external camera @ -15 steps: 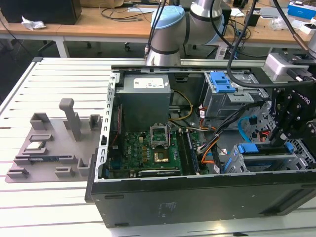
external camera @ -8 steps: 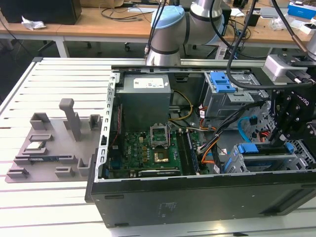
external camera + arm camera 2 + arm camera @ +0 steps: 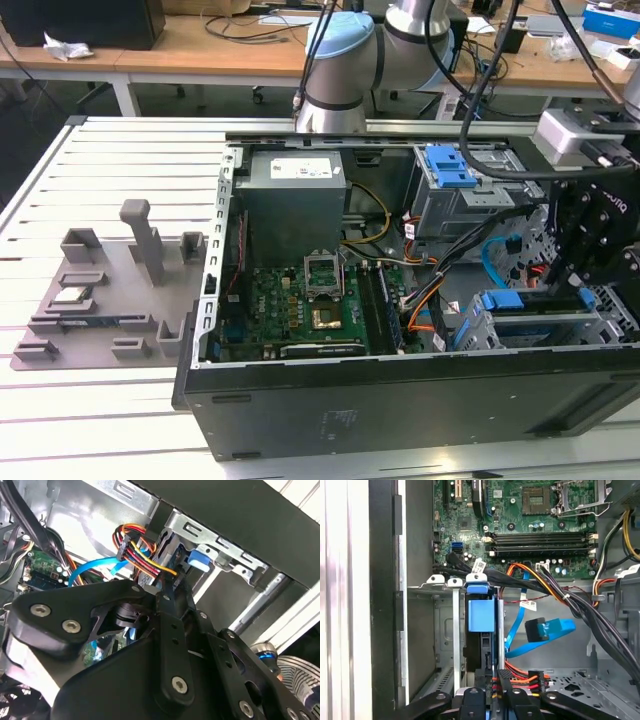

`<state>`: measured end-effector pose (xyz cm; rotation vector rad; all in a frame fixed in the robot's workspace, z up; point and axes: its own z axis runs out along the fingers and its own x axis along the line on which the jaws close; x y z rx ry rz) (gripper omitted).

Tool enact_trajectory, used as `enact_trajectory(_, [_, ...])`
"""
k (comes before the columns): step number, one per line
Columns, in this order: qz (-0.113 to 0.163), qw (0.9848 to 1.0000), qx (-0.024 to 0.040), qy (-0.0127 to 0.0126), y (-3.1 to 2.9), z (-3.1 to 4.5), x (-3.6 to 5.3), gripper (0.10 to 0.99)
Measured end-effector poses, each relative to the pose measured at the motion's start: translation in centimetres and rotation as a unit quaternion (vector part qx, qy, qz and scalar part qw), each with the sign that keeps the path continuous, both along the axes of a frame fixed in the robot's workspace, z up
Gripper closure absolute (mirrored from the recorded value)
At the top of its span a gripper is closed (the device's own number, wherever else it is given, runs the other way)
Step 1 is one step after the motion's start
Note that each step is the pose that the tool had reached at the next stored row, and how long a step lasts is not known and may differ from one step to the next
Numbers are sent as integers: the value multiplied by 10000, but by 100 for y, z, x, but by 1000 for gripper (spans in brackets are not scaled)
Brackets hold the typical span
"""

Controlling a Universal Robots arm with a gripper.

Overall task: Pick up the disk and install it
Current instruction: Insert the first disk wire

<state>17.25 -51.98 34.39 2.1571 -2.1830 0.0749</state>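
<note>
A white slatted metal table point(image 3: 120, 150) carries an open black computer case point(image 3: 400, 400), with wooden desks behind it. Left of the case in the exterior view lies a grey plastic fixture tray point(image 3: 100, 300) with blocky holders. Inside the case are a green motherboard point(image 3: 300, 300), a grey metal power supply point(image 3: 292, 195) and bundled cables. The disk point(image 3: 481, 615) stands on edge in the grey metal cage point(image 3: 447, 630) at the case's near corner; its blue plastic carrier faces the first wrist view. The black gripper point(image 3: 490, 700) is down at the disk; whether its fingers clamp it, I cannot tell.
</note>
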Motion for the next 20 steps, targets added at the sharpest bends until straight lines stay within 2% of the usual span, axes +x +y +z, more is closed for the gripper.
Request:
enact_trajectory(3, [0,10000,1,0,1,111,0,847])
enact_trajectory(4, [0,10000,1,0,2,184,0,847])
enact_trajectory(7, [0,10000,-1,0,11,332,0,859])
enact_trajectory(9, [0,10000,-7,0,13,393,0,984])
enact_trajectory(11, [0,10000,-11,0,15,475,0,980])
enact_trajectory(14, [0,10000,-11,0,15,514,0,980])
enact_trajectory(20, [0,10000,-11,0,15,519,0,980])
